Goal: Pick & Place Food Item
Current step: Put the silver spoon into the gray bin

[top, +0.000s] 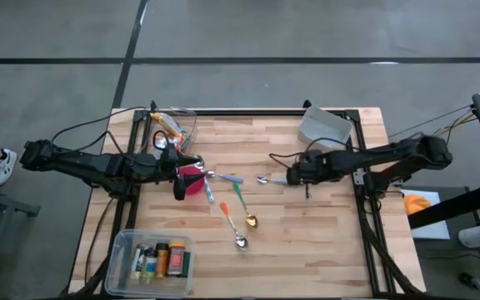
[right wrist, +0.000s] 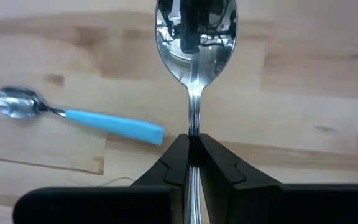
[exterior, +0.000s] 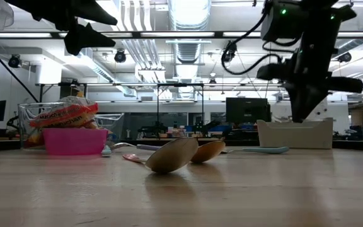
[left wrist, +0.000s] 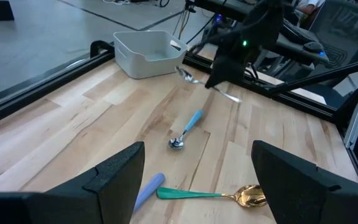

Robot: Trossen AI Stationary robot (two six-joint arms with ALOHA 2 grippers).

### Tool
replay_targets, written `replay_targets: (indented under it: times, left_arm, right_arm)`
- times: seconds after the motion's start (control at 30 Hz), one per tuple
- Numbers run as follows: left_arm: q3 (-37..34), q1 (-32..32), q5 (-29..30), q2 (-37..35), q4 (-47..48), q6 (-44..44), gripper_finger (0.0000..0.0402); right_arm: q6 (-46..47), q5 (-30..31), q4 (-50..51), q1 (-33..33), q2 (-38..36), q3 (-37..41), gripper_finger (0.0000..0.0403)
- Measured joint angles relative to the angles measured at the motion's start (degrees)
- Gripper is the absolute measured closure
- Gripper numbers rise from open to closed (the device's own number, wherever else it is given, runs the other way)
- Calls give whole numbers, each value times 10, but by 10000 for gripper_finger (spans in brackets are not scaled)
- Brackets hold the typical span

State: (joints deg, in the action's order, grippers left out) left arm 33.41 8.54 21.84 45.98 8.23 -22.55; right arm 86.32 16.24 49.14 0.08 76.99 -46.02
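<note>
Over the table's mid-right, the right gripper (right wrist: 193, 144) is pinched tight on the handle of an all-metal spoon (right wrist: 194, 37), bowl pointing to the back & held off the wood. Seen from the left wrist cam that same spoon (left wrist: 194, 79) hangs tilted in the air under the right arm, near the white bin (left wrist: 145, 52) at the far corner.

Just below it on the boards lies a blue-handled spoon (right wrist: 73, 112), flat, apart from the held one.

Left gripper (top: 179, 179) sits over the pink bowl (top: 193, 180) on the table's left-centre, fingers (left wrist: 118, 174) spread wide w/ nothing between them.

Other cutlery lying loose mid-table: green-handled gold spoon (top: 244, 206), orange-handled spoon (top: 232, 227), both flat, handles angled toward the pink bowl. Purple-ish handle (left wrist: 145, 188) shows by the left fingers.

Clear tub w/ snack packets (top: 173, 127) stands at the back-left edge, behind the pink bowl. Clear container w/ small bottles (top: 151, 260) sits at the front-left corner. White bin (top: 324, 127) at back-right, contents can't tell
</note>
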Motion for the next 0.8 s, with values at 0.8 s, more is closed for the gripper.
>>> replay_targets:
  times: [0.8]
  left_arm:
    - [0,0,0,0,54,0,104]
  right_arm:
    - [-195,95,94,-157,-206,-7,381]
